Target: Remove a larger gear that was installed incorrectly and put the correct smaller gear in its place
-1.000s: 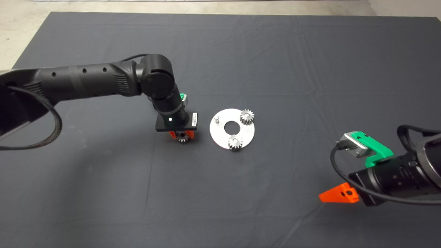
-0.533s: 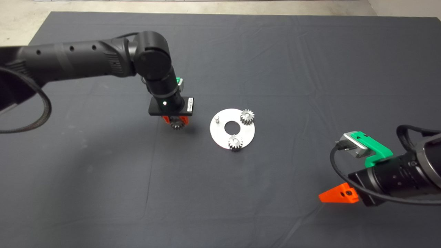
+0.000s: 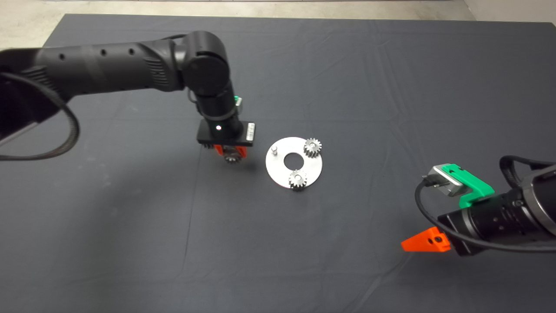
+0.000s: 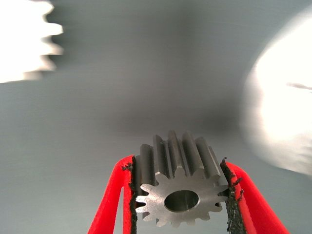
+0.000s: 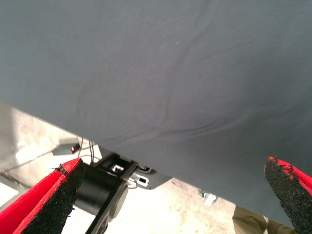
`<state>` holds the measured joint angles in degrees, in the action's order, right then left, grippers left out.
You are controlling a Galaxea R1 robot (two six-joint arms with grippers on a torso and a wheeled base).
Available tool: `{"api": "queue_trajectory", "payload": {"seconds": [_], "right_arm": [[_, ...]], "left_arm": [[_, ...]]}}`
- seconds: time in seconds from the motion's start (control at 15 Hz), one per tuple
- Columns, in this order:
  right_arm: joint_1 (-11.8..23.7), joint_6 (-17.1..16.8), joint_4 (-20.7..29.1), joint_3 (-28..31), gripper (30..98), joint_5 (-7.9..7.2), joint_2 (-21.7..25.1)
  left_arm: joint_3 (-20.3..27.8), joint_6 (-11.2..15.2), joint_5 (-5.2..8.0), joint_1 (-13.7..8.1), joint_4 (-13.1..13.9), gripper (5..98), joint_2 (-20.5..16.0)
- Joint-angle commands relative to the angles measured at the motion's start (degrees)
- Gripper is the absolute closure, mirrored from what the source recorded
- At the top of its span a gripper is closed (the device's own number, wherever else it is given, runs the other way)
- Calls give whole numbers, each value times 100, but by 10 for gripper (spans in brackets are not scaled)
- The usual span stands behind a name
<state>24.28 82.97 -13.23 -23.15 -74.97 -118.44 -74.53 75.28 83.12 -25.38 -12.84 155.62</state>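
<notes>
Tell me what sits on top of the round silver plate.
On the plate stand two gears and one bare peg. Its centre hole is open. The left gripper holds a third gear beside the plate, above the mat.

A shiny silver gear with a dark centre hole hangs clamped between red fingers, just left of the round metal plate

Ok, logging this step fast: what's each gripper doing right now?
Left gripper: closed on a gear, above the mat beside the round plate.
Right gripper: open, holding nothing, at the mat's right edge.
</notes>
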Motion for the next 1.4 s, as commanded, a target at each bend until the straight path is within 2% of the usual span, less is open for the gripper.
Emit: {"api": "queue_trajectory", "payload": {"seconds": [0.0,0.07,0.33,0.53,0.67,0.87,1.07,1.33], "right_arm": [[86,-155,110,-202,307,-132,27],[86,-211,110,-280,307,-132,18],[86,-211,119,-311,307,-132,9],[86,-211,119,-311,307,-152,36],[86,-211,110,-311,307,-149,36],[86,-211,110,-311,307,-158,36],[86,-211,110,-311,307,-158,36],[94,-211,110,-311,307,-158,36]], "left_arm": [[28,-31,-254,-152,80,720,137],[28,-31,-340,-152,80,720,198],[-54,-60,-366,-178,80,720,247],[-335,-241,-375,-187,80,720,477],[-446,-242,-489,-184,80,721,553],[-549,-256,-498,-178,71,725,624],[-752,-424,-524,-178,71,724,712],[-961,-444,-542,-178,71,725,870]]}}
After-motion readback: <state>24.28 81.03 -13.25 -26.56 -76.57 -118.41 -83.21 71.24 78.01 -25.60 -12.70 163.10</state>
